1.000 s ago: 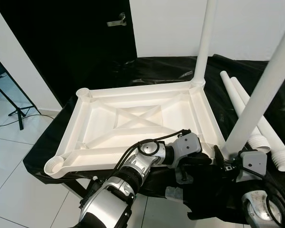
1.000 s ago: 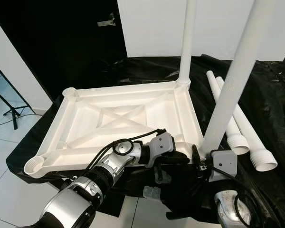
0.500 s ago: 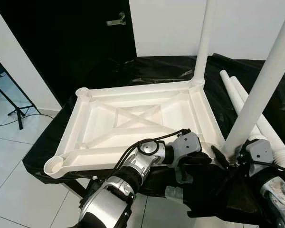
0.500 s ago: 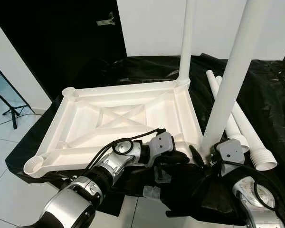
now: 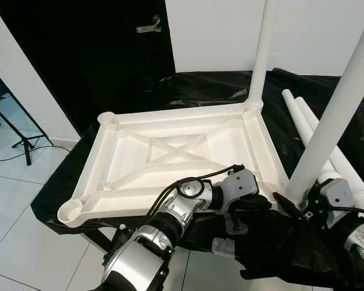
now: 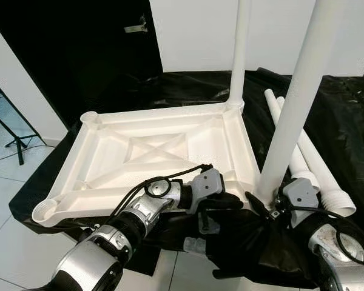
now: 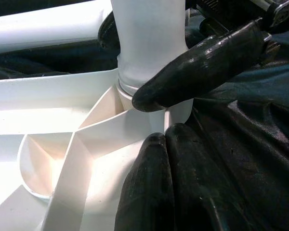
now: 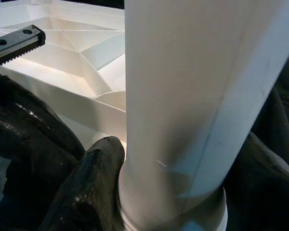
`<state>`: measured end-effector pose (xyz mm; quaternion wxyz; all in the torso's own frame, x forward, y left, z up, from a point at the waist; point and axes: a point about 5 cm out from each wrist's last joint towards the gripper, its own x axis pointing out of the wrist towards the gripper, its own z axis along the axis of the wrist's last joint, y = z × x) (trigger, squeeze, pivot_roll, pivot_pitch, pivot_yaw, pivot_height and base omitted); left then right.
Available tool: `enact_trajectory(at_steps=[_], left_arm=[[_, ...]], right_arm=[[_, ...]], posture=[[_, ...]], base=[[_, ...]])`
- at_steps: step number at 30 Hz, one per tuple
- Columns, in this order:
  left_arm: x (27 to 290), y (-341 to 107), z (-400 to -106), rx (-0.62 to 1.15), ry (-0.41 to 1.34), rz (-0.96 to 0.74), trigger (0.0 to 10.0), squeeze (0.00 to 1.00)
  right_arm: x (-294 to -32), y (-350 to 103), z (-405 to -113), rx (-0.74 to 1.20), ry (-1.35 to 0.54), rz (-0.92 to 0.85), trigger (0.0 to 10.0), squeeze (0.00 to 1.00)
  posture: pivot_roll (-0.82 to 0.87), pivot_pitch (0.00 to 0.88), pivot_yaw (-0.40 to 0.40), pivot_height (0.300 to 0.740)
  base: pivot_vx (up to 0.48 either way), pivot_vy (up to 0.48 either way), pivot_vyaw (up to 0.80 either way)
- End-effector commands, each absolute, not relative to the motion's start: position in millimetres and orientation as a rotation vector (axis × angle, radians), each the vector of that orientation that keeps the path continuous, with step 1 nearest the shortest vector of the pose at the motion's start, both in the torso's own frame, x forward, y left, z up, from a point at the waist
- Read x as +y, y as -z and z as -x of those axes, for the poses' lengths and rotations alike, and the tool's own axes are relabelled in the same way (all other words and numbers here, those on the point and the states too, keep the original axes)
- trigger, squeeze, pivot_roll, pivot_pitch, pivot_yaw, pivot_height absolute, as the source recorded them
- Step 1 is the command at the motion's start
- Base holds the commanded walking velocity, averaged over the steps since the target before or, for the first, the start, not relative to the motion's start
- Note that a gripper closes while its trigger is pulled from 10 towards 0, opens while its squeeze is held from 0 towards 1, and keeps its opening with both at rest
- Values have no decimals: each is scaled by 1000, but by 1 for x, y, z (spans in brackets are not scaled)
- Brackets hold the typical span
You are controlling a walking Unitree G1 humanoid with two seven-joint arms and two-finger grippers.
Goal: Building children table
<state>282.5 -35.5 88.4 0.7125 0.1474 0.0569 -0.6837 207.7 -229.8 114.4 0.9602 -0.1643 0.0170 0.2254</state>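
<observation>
Now the right end effector [image 6: 268, 209] squeezes the bottom of a smooth, round white table leg [image 6: 291, 118]. Just beside it, the left end effector [image 7: 156, 144], fingers closed together, rests on the ribbed white plastic tabletop [image 5: 170, 157] lying upside down on the surface's shiny black sheet [image 5: 188, 88].

head eyes: high, facing forward-down over tabletop [image 5: 170, 157] | left wrist: close behind its jaws, facing leg [image 7: 149, 43] socket | right wrist: close, leg between jaws | shared: near corner leg base
</observation>
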Motion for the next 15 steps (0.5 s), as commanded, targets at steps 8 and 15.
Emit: enact_trajectory(at_steps=[8,15], left_arm=[[-17,-27,-256,459,1455,-335,10000,0],[-17,-26,-256,461,1458,-335,10000,0]], right_arm=[[-201,-97,-198,-11,-130,114,0,0],[-203,-102,-197,-87,118,81,0,0]], posture=[[14,0,85,740],[16,0,88,740]], base=[[0,0,0],[0,0,0]])
